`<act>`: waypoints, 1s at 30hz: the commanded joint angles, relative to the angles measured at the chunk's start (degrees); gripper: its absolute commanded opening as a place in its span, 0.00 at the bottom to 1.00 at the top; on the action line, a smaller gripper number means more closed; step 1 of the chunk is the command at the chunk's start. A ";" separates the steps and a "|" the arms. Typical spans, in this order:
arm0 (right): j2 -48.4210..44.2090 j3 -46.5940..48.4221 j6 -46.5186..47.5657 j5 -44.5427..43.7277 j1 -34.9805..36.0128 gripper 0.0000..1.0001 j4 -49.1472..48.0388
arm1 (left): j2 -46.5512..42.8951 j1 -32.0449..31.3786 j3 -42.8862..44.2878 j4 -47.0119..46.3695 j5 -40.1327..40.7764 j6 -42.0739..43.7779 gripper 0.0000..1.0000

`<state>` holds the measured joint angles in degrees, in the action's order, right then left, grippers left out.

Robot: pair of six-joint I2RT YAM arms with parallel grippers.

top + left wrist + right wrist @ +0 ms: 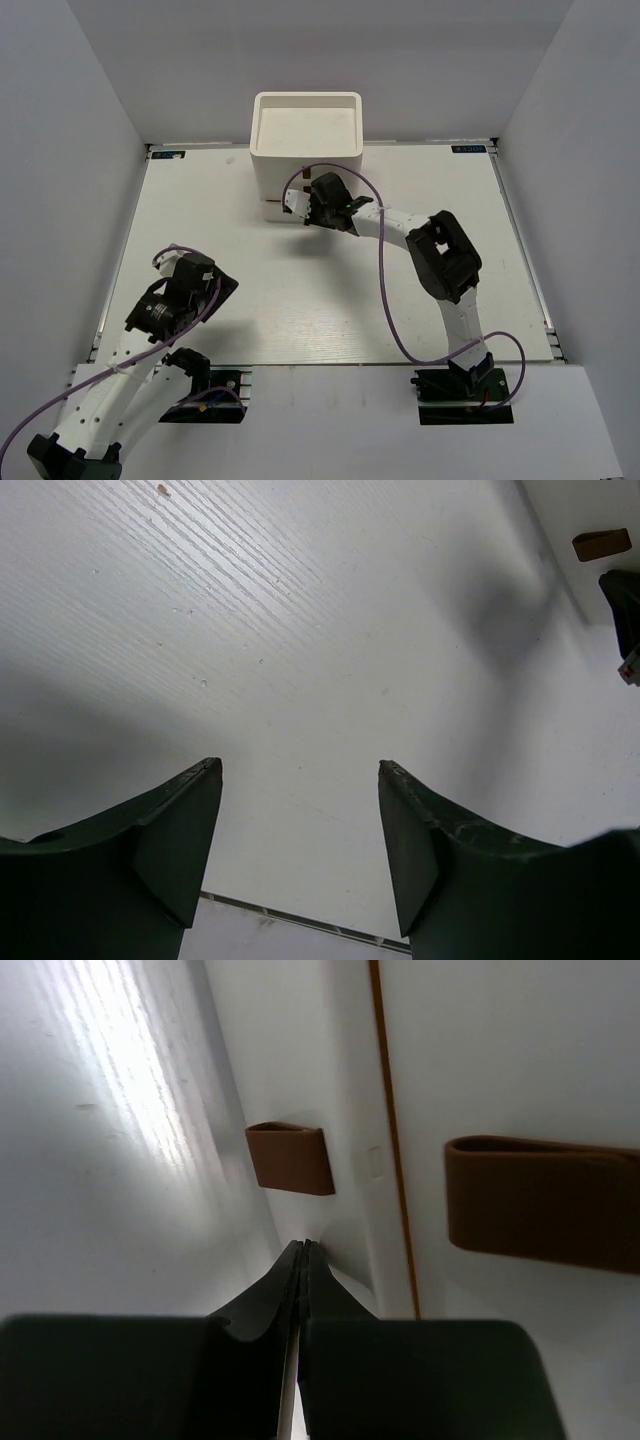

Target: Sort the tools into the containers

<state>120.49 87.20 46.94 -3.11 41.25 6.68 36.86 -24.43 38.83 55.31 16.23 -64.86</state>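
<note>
Right gripper (pixel 303 1247) tight together beside brown tab (pixel 290 1158), wrist-view detail.

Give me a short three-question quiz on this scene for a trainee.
1. True or false: the left gripper is open and holds nothing.
2. Where is the right gripper? A) shut, at the front of the white organizer; B) open over its top tray; C) resting by the left arm's base.
3. Fill in: the drawer tabs are ___ in colour.
Key: 1 true; 2 A; 3 brown.
</note>
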 commanded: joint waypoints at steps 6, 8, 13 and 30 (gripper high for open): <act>1.77 1.57 1.05 -7.16 -0.74 0.00 -8.87 | -1.09 0.26 -0.16 0.15 -0.32 0.61 0.74; 1.86 1.66 0.96 -7.87 -0.91 0.00 -9.31 | -1.09 0.26 -0.16 0.15 -0.32 0.61 0.74; 2.03 1.31 0.44 -9.98 -1.35 0.00 -11.16 | -1.09 0.26 -0.16 0.15 -0.32 0.61 0.74; -26.69 -15.90 -22.39 24.00 -4.17 0.90 21.54 | 5.14 -0.80 1.07 -19.00 -10.95 19.23 0.85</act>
<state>96.99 75.53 35.59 24.08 37.56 26.22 40.18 -24.77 38.83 43.88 10.26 -53.54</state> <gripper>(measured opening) 0.890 0.837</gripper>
